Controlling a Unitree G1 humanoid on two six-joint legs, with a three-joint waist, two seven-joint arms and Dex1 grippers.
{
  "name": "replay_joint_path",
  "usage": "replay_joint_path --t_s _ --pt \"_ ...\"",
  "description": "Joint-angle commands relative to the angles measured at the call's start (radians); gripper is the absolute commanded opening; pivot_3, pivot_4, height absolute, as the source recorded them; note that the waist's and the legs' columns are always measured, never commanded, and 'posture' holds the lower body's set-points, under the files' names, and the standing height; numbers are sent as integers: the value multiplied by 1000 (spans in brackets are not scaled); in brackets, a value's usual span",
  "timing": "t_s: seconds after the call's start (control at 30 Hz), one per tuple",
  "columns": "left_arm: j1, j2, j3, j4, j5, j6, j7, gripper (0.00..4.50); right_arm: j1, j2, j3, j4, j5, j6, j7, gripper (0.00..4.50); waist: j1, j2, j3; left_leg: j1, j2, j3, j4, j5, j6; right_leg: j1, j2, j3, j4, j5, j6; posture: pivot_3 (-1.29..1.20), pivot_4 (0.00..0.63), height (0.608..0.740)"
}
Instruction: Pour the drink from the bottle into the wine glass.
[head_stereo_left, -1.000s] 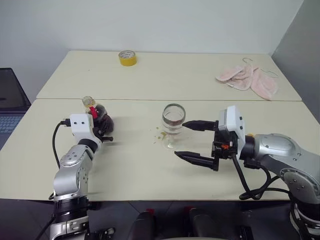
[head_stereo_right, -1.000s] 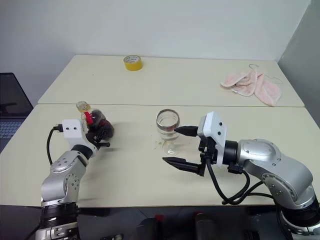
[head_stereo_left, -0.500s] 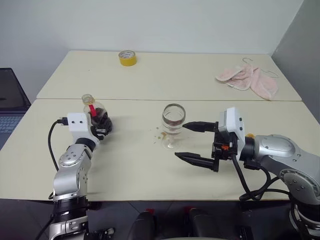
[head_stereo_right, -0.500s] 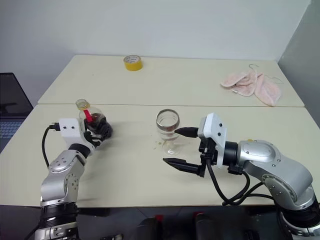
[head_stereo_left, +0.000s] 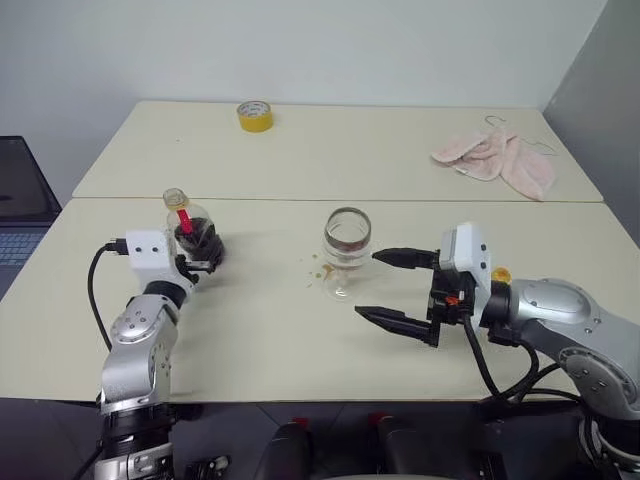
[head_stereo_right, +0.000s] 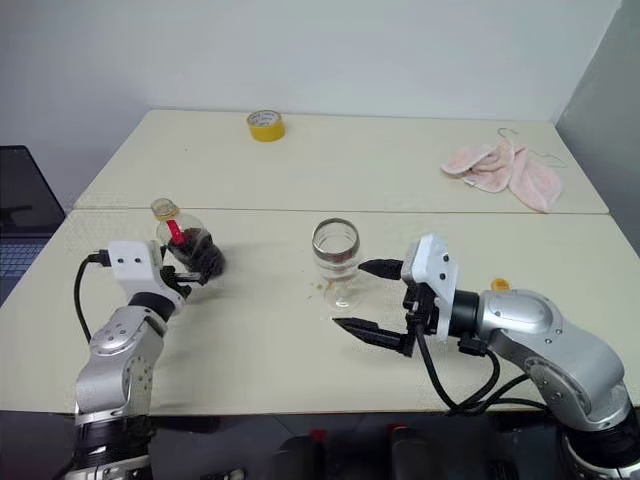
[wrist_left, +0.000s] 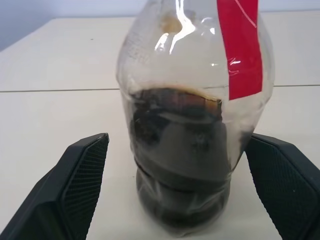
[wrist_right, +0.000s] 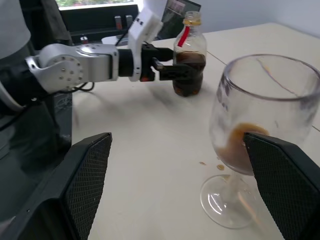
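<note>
Now both arms low over the table (head_stereo_left: 300, 340), jaws spread: left gripper (head_stereo_left: 205, 258) flanking the bottle (head_stereo_left: 192, 233), right gripper (head_stereo_left: 385, 288) beside the wine glass (head_stereo_left: 346, 250).

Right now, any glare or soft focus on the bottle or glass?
Left wrist view: white highlights streak the bottle shoulder, and its near tool fingers look soft. Right wrist view: the wine glass bowl looks hazy and smeared, with the drink dim inside.

Bottle (head_stereo_left: 194, 232) left of wine glass (head_stereo_left: 346, 250)
</note>
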Motion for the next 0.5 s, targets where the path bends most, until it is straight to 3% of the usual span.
replay_joint_path --t_s 0.03,0.23,0.5 --pt "62 12 43 -127 -11 2 7 4475 89 25 -38 12 -75 -131 7 4500 0 0 0 0 0 0 0 0 0 0 0 0 0 0 0 0 150 740" --pt "224 10 44 -319 -14 62 4 4475 272 128 -93 117 -169 -304 -43 4500 2 -1 -1 2 0 1 -1 0 0 2 0 1 0 0 0 0 150 740" --pt "353 -30 -12 -489 62 184 91 4475 443 390 -126 167 -447 -488 -381 4500 3 2 -3 3 0 2 -2 0 0 2 0 2 0 0 0 0 150 740"
